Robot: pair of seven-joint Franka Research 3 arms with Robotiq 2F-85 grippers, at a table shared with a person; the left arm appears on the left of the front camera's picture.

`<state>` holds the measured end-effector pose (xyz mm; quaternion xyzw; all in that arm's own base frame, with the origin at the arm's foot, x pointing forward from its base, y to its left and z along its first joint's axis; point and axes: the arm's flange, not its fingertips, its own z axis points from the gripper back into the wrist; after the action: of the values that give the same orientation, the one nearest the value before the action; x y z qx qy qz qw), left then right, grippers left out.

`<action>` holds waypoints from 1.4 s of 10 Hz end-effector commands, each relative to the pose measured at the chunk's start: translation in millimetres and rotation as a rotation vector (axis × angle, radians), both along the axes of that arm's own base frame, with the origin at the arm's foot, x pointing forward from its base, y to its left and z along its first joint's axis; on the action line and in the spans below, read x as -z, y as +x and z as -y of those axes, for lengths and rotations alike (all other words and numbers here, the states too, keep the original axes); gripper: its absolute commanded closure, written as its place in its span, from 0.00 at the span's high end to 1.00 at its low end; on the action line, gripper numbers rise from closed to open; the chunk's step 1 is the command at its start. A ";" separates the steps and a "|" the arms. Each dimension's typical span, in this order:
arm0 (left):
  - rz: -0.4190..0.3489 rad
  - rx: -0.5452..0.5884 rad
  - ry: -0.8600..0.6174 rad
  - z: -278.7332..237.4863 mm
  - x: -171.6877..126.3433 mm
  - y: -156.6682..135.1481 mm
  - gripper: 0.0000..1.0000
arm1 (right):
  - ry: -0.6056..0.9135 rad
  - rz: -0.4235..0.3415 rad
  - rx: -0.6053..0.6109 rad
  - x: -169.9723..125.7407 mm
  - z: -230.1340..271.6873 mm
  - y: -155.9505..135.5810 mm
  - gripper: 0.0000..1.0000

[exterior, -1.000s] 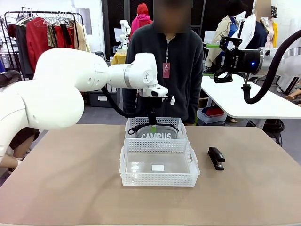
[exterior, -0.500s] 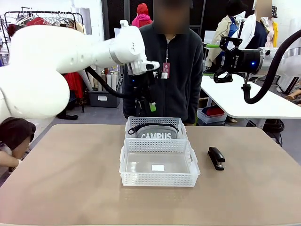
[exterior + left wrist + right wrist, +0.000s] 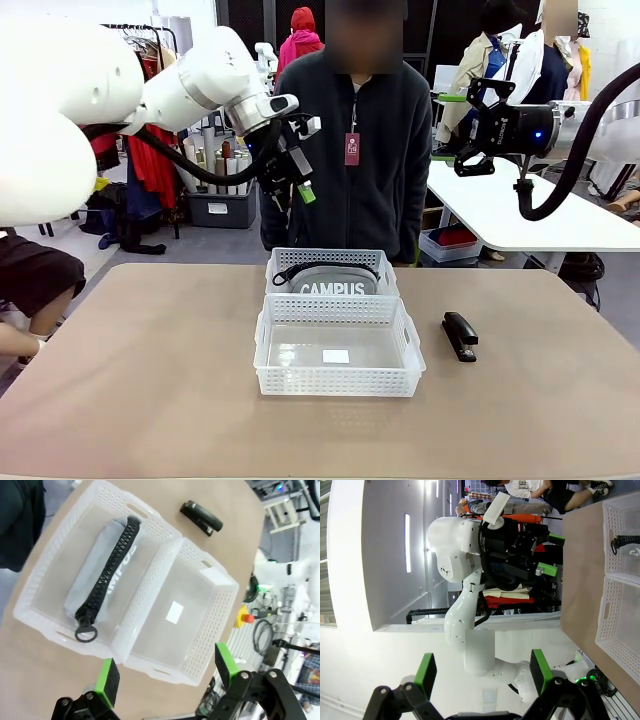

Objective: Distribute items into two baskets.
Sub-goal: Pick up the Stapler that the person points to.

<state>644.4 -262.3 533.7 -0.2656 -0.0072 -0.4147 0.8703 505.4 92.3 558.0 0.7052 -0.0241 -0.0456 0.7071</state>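
Two baskets (image 3: 338, 382) abut; stapler (image 3: 460, 335) off right rim; left end effector (image 3: 292, 188), right end effector (image 3: 452, 135) released, aloft.

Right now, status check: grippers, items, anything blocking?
Both open, empty: left gripper high over baskets, right gripper high, off right. Grey pouch in far basket; stapler on table beside near basket, no item inside. Nothing blocking stapler.

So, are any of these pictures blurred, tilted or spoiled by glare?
Front view: sharp, even light, a faint shadow under the stapler. Left wrist view: tilted, the pouch a little soft. Right wrist view: rolled sideways, the table standing upright, light strips on the wall washed out.
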 end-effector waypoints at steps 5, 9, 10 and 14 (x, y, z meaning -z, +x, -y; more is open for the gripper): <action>0.020 0.017 0.019 10.6 1.4 2.3 1.00 | -0.004 0.005 -0.001 -1.4 0.5 -0.6 1.00; -0.281 -0.265 -0.096 -29.7 -21.3 -19.3 1.00 | -0.004 0.005 -0.001 -1.4 0.5 -0.6 1.00; -0.311 -0.350 -0.137 -44.4 -28.8 -28.9 1.00 | -0.004 0.005 -0.001 -1.4 0.5 -0.6 1.00; -0.325 -0.562 -0.386 -103.5 -71.9 -74.9 1.00 | -0.004 0.005 -0.001 -1.4 0.5 -0.6 1.00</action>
<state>607.5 -163.4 617.9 -0.4557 0.0146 -0.1173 0.8822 505.5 92.2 557.6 0.7052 -0.0239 -0.0459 0.7072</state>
